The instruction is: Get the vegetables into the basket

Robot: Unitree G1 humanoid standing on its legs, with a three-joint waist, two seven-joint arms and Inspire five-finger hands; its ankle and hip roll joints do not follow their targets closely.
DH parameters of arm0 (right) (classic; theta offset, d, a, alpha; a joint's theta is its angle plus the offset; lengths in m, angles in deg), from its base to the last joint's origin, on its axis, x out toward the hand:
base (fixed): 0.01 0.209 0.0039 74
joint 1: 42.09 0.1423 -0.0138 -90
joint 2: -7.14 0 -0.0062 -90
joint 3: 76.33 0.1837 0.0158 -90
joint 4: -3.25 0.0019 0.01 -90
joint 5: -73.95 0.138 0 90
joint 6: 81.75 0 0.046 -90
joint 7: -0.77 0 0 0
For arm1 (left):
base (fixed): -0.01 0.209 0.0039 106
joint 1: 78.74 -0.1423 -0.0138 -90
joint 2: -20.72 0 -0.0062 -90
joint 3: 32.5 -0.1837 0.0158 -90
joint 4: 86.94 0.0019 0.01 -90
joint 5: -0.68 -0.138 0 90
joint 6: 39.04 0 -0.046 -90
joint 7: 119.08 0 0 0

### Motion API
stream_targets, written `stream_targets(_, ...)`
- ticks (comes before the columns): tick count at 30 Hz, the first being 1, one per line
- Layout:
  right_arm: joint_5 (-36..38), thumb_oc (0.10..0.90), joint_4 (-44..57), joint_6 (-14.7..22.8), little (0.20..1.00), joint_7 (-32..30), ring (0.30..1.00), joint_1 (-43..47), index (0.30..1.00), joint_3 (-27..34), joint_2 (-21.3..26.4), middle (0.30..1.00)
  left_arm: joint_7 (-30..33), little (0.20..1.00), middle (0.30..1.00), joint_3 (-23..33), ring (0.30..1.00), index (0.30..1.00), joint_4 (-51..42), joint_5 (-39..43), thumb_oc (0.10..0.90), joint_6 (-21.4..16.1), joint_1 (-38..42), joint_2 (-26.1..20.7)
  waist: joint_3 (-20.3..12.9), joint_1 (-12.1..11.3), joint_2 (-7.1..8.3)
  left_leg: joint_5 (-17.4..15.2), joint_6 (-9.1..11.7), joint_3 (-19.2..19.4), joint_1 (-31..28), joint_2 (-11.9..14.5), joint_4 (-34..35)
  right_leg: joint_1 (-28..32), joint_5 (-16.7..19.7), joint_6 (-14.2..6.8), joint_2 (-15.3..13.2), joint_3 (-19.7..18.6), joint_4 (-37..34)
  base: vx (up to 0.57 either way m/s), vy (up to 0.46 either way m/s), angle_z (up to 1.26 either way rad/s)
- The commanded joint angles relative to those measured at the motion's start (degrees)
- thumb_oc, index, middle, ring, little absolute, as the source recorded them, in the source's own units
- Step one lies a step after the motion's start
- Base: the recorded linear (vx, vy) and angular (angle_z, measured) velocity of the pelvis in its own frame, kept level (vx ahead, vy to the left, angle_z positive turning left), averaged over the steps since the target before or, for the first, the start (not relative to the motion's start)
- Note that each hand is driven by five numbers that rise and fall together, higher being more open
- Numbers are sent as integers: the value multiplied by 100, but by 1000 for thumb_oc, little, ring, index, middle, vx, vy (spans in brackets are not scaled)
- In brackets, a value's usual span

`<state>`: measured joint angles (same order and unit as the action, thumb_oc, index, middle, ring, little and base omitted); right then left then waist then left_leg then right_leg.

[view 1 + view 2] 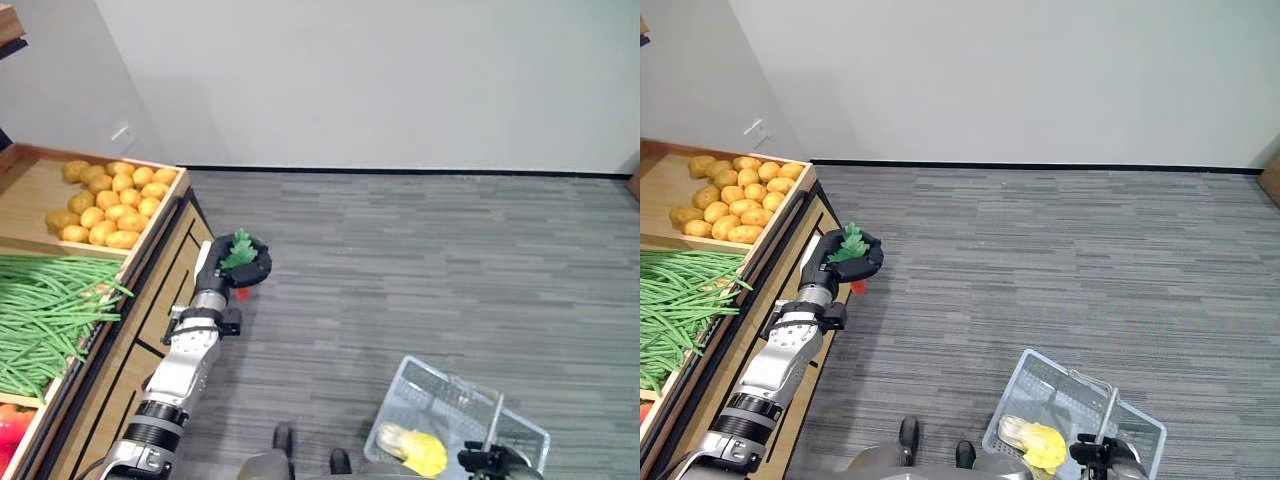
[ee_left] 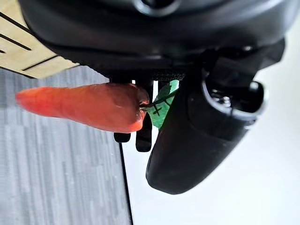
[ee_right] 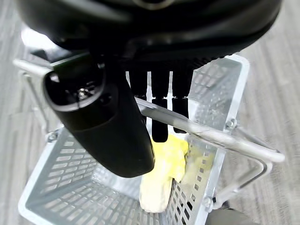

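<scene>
My left hand [image 1: 247,268] is raised over the floor beside the wooden stand, shut on a carrot [image 2: 84,106] by its leafy green top [image 1: 238,250]; the orange root hangs below the fingers [image 1: 241,292]. At the lower right my right hand [image 1: 490,462] is curled round the metal handle [image 3: 206,132] of a pale plastic basket [image 1: 520,428]. A yellow vegetable [image 1: 415,450] lies inside the basket [image 3: 220,89], seen past the fingers as yellow vegetable [image 3: 164,176].
A wooden produce stand [image 1: 150,300] runs along the left, holding potatoes [image 1: 108,204], green beans [image 1: 45,310] and something red [image 1: 10,430] at the near corner. Grey carpet [image 1: 430,260] stretches to a white wall [image 1: 380,80].
</scene>
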<state>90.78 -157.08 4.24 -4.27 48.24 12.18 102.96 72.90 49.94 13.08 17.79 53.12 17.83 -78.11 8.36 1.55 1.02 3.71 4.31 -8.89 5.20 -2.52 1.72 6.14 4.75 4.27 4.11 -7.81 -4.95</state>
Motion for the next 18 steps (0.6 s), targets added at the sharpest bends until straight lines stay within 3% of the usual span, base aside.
stream_targets(1,265,400,100,233,300,-25,300,54,300,13,378,300,97,300,300,351,300,300,-449,131,400,-566,774,-155,-103,98,-182,-241,-213,230,-580,2,-231,188,-647,-609,-338,351,81,157,95,-16)
stream_targets(6,290,400,148,238,300,8,300,77,300,7,336,300,53,300,300,360,300,300,-476,158,400,-525,722,-151,-184,159,-233,-257,-262,301,-975,41,134,302,-693,-656,-427,444,9,97,73,15)
stream_targets(18,216,400,470,228,300,-32,300,405,300,-18,557,300,-194,300,300,285,300,300,-1088,197,400,-443,411,-218,-365,62,-236,-393,-363,398,-1227,15,316,365,-713,-775,-557,464,-5,36,31,-2)
